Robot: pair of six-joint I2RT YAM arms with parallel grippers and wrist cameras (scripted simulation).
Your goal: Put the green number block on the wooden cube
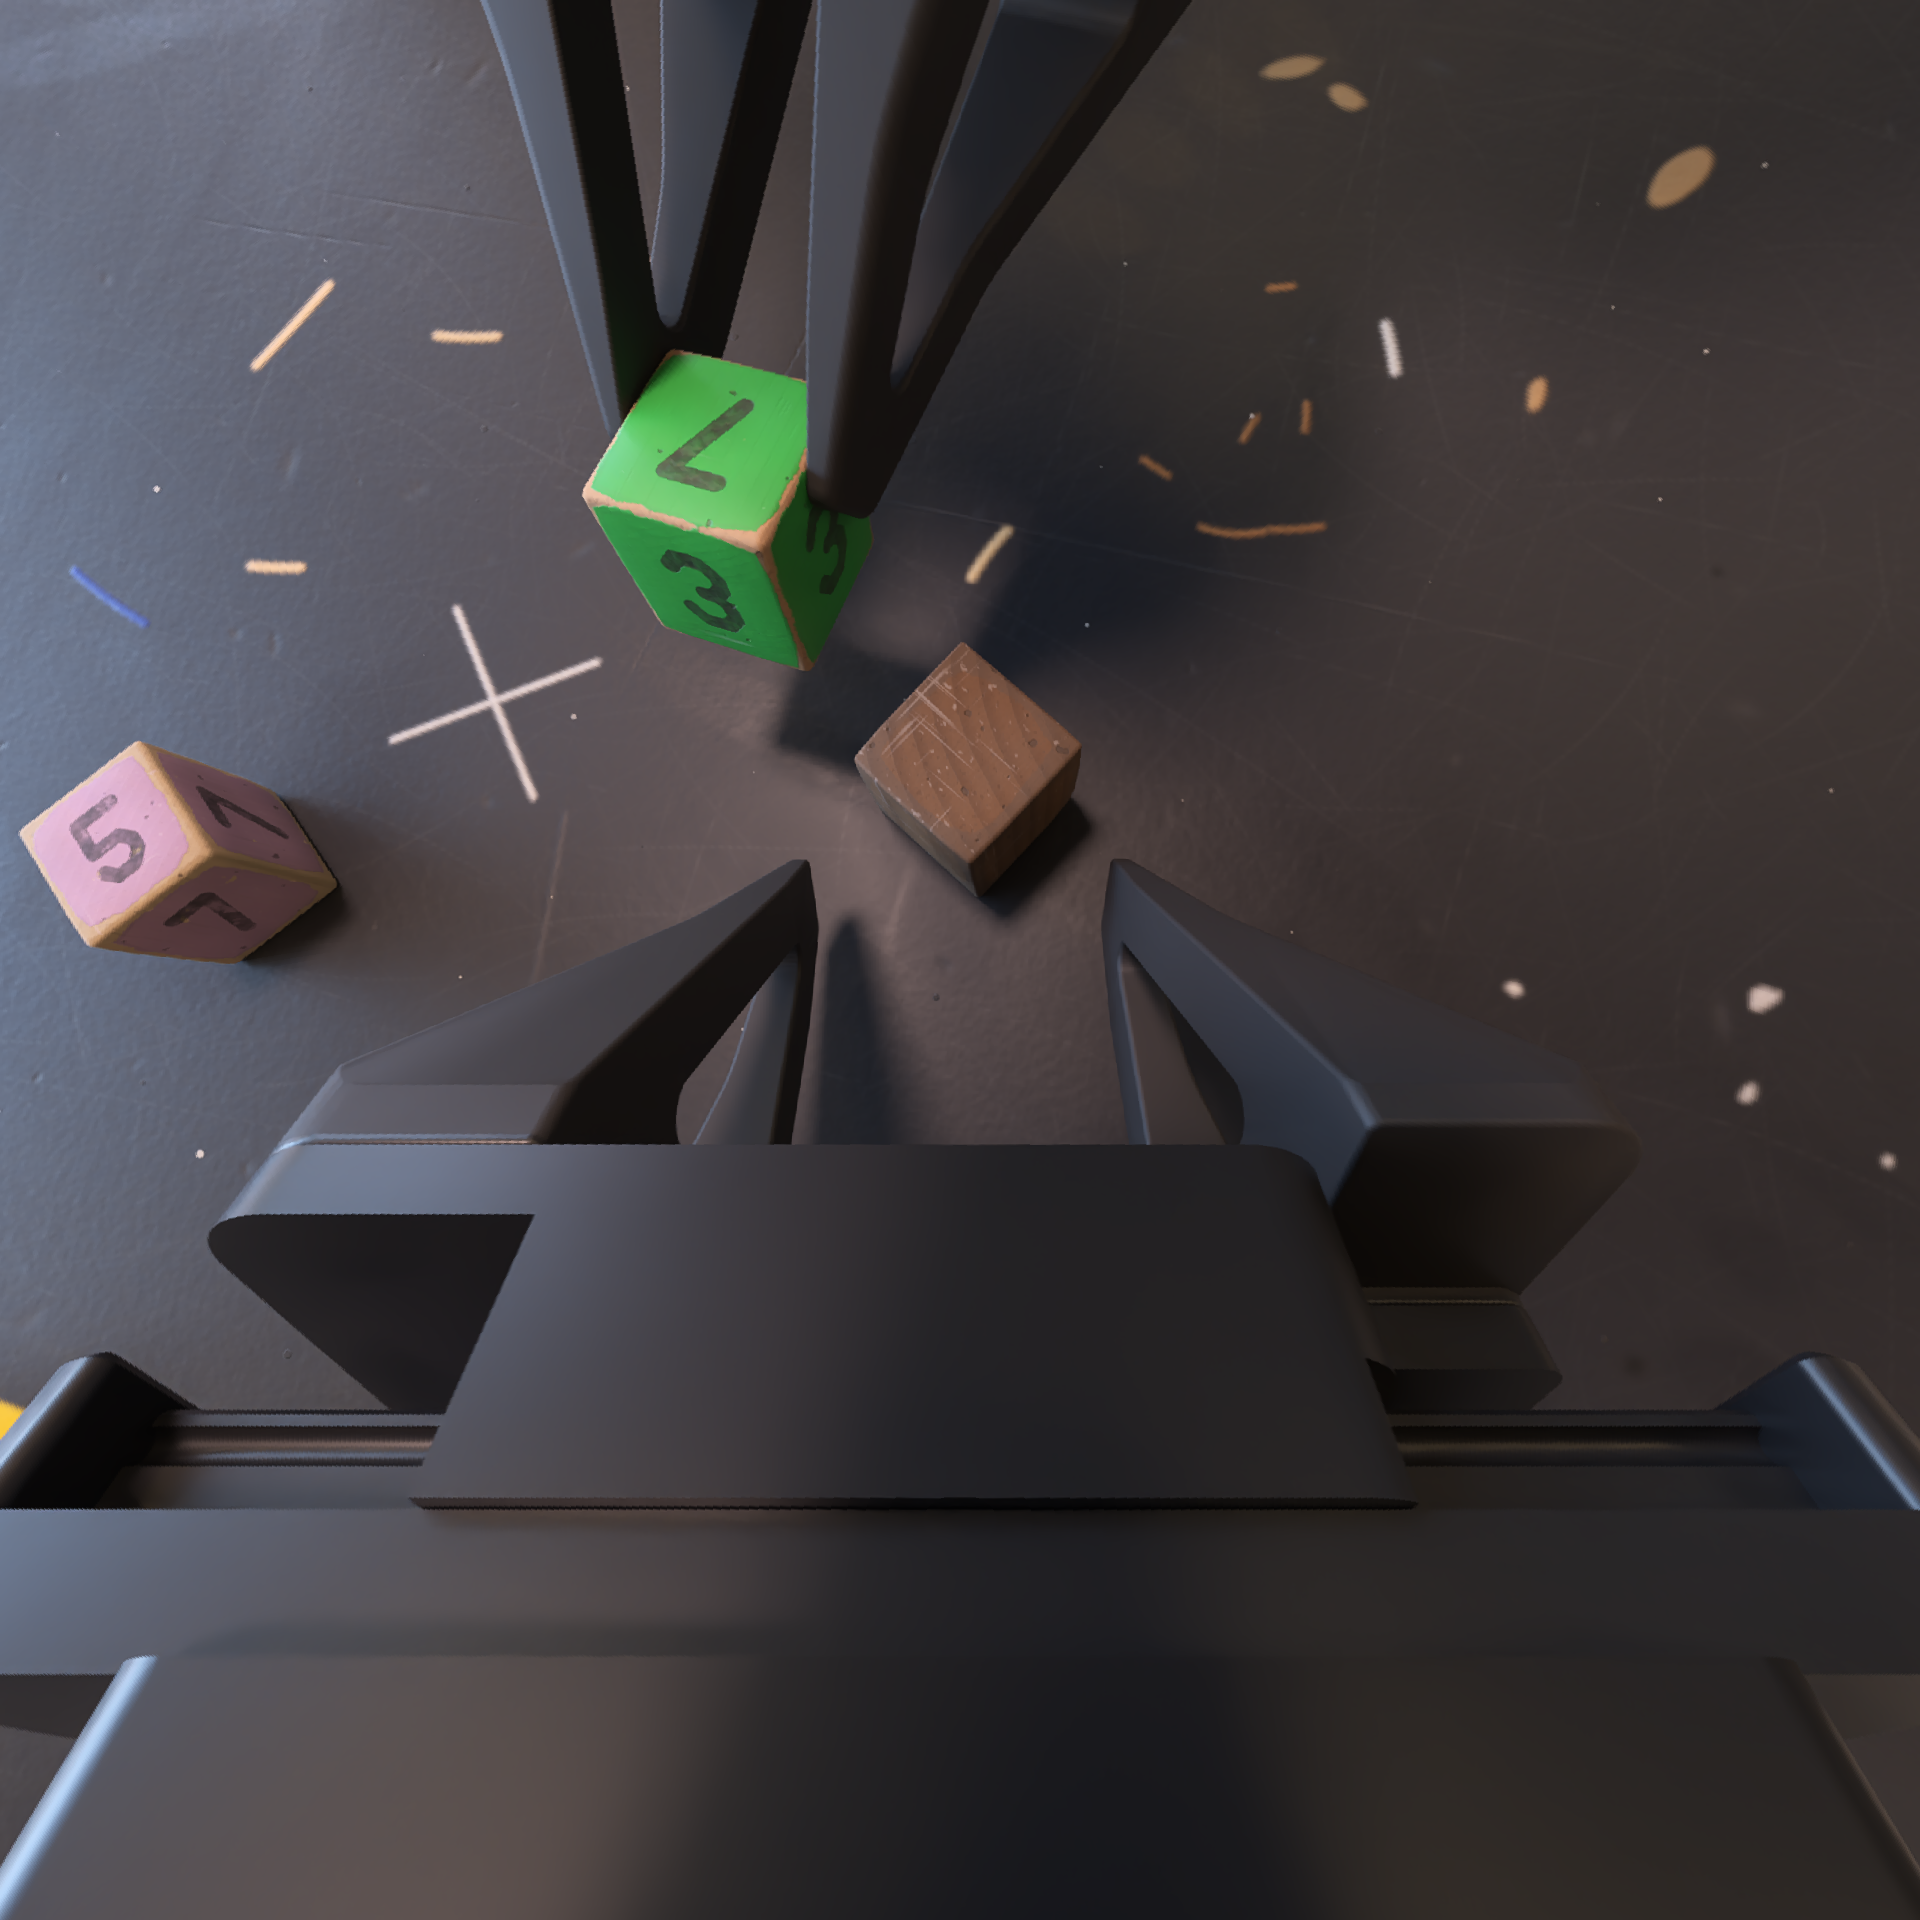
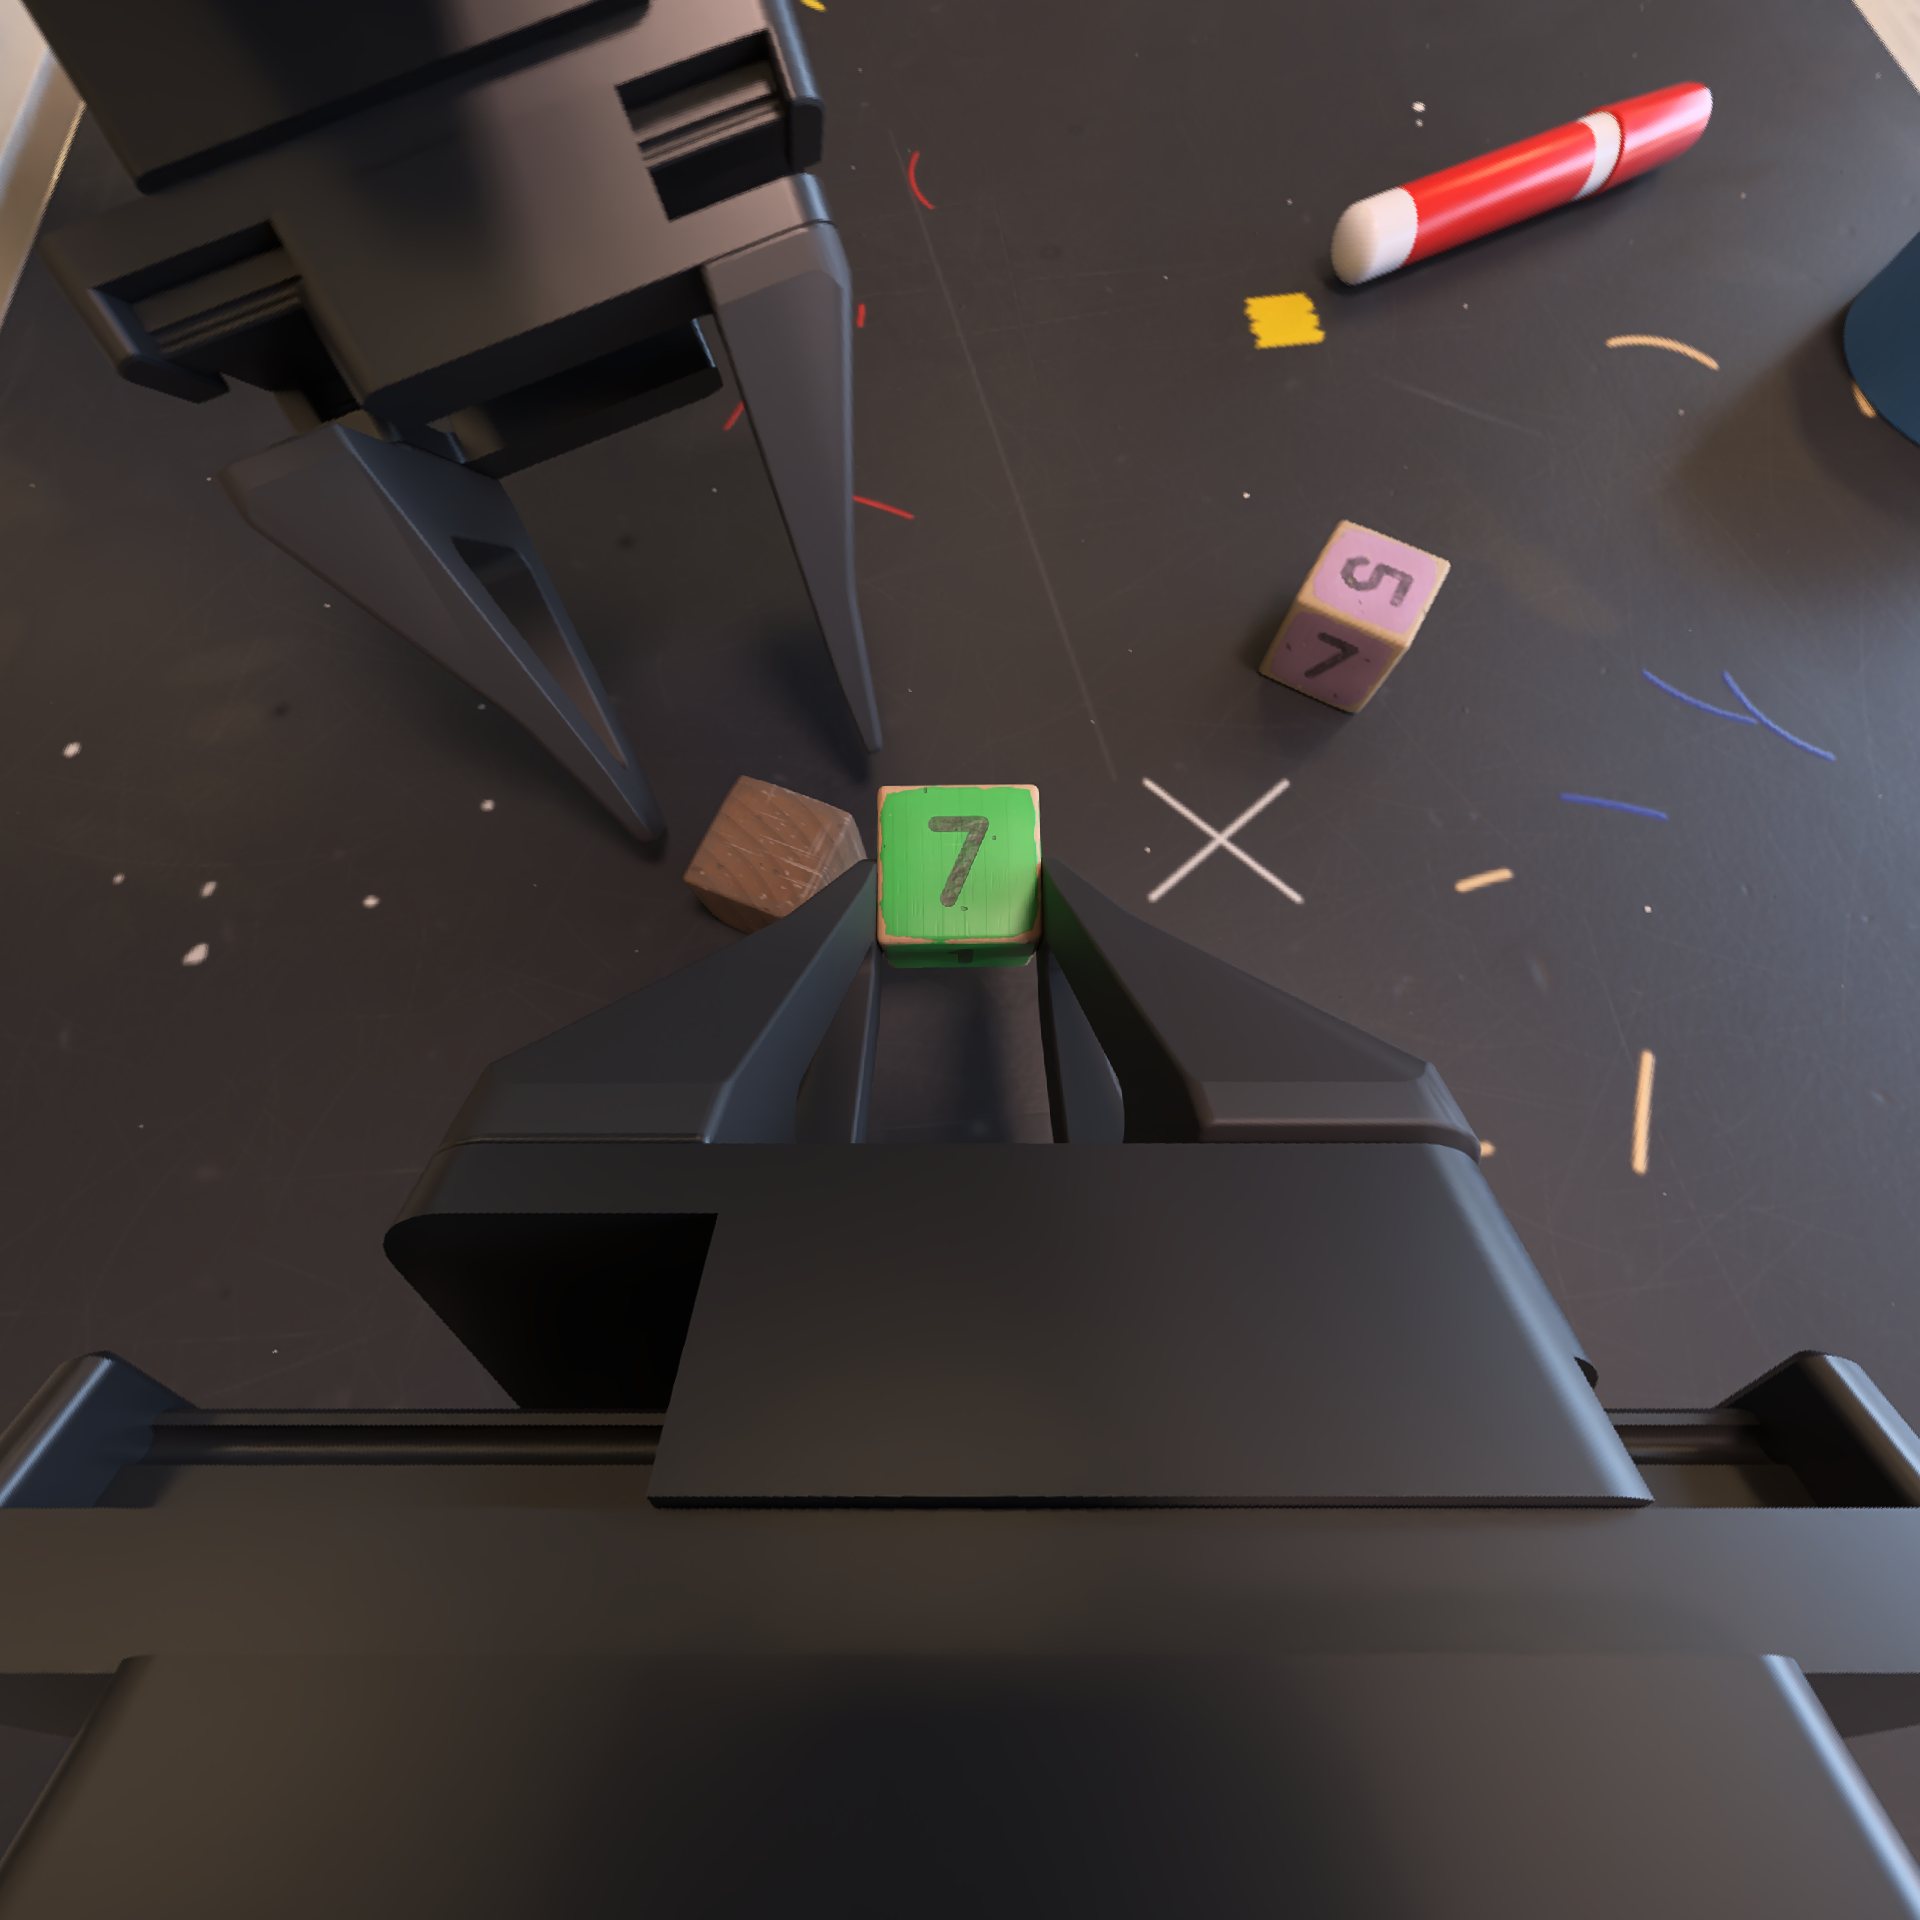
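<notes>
The green number block (image 2: 958, 868) is held between the fingers of my right gripper (image 2: 958, 914), which is shut on it. In the left wrist view the block (image 1: 717, 520) hangs a little above the dark table, its shadow below it, with the right gripper (image 1: 727, 457) coming down from the top. The wooden cube (image 1: 971, 764) sits on the table just beside and below the block, to its left in the right wrist view (image 2: 769, 852). My left gripper (image 1: 958, 873) is open and empty, its fingertips just short of the cube; it also shows in the right wrist view (image 2: 764, 784).
A pink number block (image 1: 171, 852) lies on the table apart from the others, also seen in the right wrist view (image 2: 1351, 618). A red and white marker (image 2: 1517, 182) lies at the far right. A dark blue object (image 2: 1886, 332) touches the right edge. A white cross mark (image 2: 1221, 840) is on the table.
</notes>
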